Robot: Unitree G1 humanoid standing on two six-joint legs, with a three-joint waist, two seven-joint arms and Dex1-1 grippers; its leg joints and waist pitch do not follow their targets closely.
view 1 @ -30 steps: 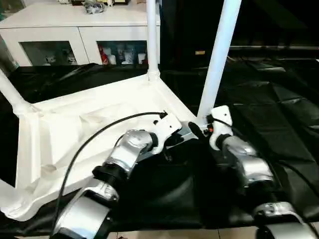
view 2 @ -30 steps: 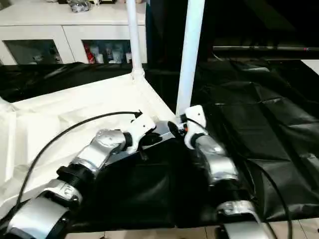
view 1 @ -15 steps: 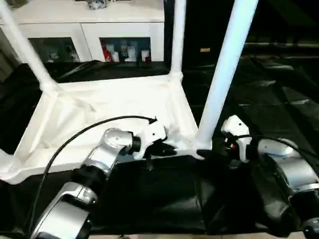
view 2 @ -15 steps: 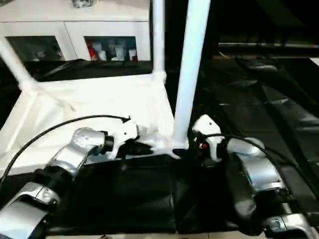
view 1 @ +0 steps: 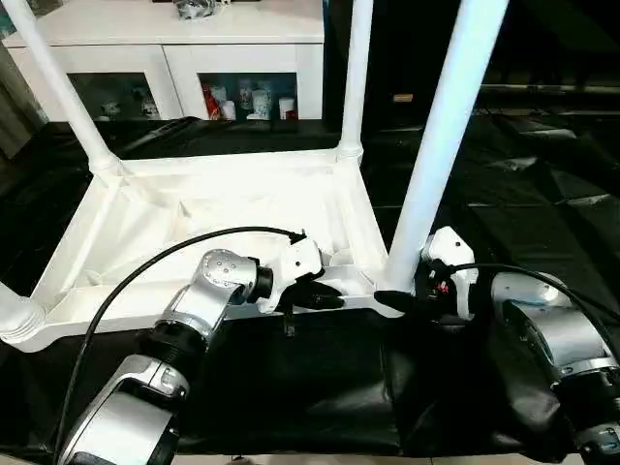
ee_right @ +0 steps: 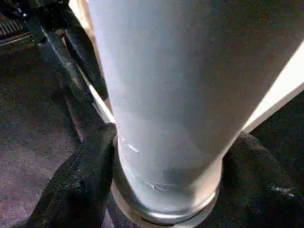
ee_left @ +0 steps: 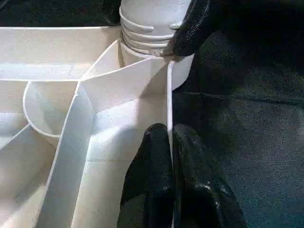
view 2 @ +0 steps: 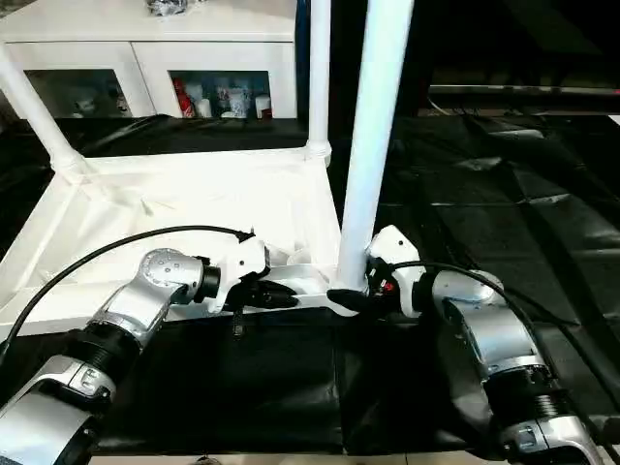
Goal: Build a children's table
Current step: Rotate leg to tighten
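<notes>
An upturned white tabletop (view 1: 194, 208) lies on the black-covered counter (view 1: 542, 194), a white cabinet (view 1: 165, 58) behind it. At the far left corner one leg (view 1: 58, 87) leans outward from its socket; a nearer left corner socket (view 1: 17, 315) sits at the frame edge. The left hand (view 1: 325, 298) is clenched on the tabletop's near rim (ee_left: 169, 102), one black finger (ee_left: 152, 161) either side of the thin wall. A far leg (view 1: 355, 68) stands upright behind. At the near right corner, the right hand (ee_right: 166, 190) cups the base of a fourth leg (view 1: 441, 136), fingers (ee_right: 76, 185) apparently pressed to both sides.
</notes>
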